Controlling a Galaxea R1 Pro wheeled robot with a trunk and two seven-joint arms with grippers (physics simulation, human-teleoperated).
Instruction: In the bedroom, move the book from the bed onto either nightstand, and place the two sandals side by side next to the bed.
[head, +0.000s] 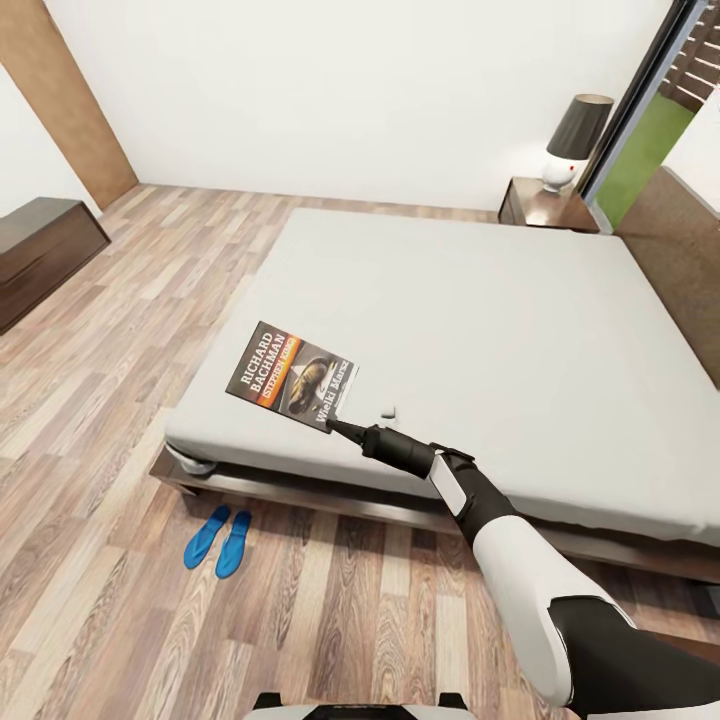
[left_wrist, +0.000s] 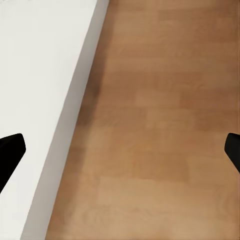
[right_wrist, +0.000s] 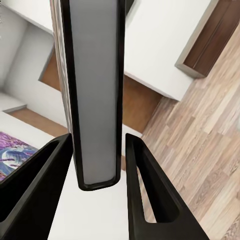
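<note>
The right gripper (head: 340, 427) pinches the book (head: 292, 374) by its near corner, holding it tilted over the bed (head: 480, 330) near the foot corner; in the right wrist view the book's edge (right_wrist: 95, 95) stands between the two fingers (right_wrist: 145, 195). The left gripper (left_wrist: 120, 150) is spread wide over wood floor (left_wrist: 160, 125) beside a white surface. The two sandals (head: 218, 541) lie side by side on the floor just off the bed's foot. A nightstand (head: 545, 205) carrying a lamp (head: 572, 140) stands at the bed's far head corner.
</note>
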